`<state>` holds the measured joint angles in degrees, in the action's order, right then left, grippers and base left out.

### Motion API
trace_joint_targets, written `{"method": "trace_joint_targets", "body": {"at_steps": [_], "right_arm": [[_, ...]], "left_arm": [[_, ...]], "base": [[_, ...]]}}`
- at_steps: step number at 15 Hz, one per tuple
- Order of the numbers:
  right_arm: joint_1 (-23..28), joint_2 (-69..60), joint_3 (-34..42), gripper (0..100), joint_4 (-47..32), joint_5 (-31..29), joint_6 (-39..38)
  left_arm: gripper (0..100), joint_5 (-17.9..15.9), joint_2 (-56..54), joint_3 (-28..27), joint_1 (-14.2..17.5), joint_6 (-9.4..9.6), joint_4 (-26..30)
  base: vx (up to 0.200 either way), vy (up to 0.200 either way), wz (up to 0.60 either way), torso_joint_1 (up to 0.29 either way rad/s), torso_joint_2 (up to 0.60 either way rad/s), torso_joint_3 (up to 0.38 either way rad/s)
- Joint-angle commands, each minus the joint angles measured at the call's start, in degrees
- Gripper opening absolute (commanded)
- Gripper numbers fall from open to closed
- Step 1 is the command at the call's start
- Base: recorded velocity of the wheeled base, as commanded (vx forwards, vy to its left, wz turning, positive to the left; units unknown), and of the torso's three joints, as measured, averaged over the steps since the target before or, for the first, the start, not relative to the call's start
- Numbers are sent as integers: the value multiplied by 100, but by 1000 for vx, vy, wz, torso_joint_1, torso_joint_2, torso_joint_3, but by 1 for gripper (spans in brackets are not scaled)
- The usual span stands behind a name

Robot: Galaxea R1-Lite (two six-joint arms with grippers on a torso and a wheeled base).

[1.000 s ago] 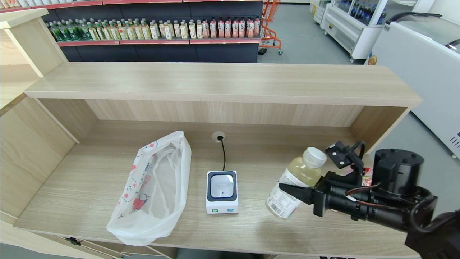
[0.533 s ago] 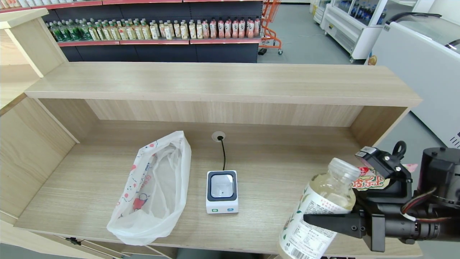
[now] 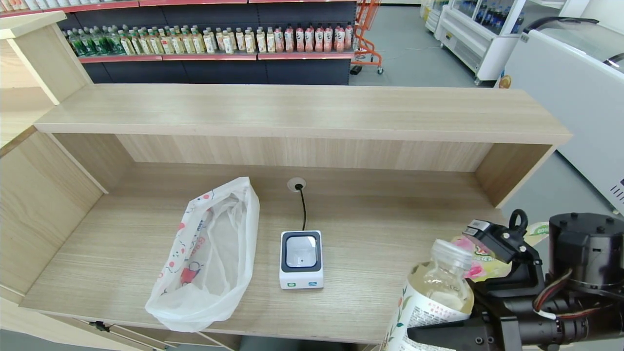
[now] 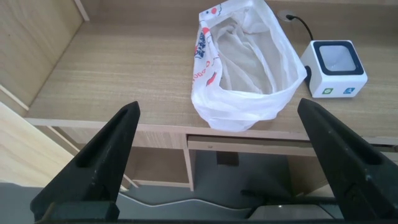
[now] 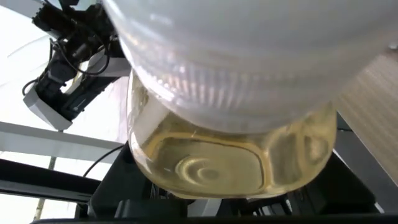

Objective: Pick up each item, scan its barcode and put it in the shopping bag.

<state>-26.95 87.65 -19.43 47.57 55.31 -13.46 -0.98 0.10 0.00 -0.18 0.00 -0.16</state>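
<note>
Bottle [image 3: 435, 288], clear with pale yellow liquid and white printed label, clamped in right gripper [image 3: 420, 319]; left gripper [image 4: 219, 111] fingers spread wide

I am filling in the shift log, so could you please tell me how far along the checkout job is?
Done: nothing bagged that I can see; the shopping bag looks empty. In hand: the right end effector grips a drink bottle, lifted at the right front corner of the counter, away from the scanner. Left: scan and bag it, then the snack packet behind it.
</note>
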Motion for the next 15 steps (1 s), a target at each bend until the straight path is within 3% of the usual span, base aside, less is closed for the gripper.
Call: {"method": "trace_joint_targets", "body": {"at_steps": [1,15], "right_arm": [[-161,147,1,0,-19,59,-8],[-354,33,-166,0,-107,77,-219]], "left_arm": [[100,1,-1,0,1,0,-2],[100,1,-1,0,1,0,-2]], "base": [[0,0,0,0,0,0],[0,0,0,0,0,0]]}}
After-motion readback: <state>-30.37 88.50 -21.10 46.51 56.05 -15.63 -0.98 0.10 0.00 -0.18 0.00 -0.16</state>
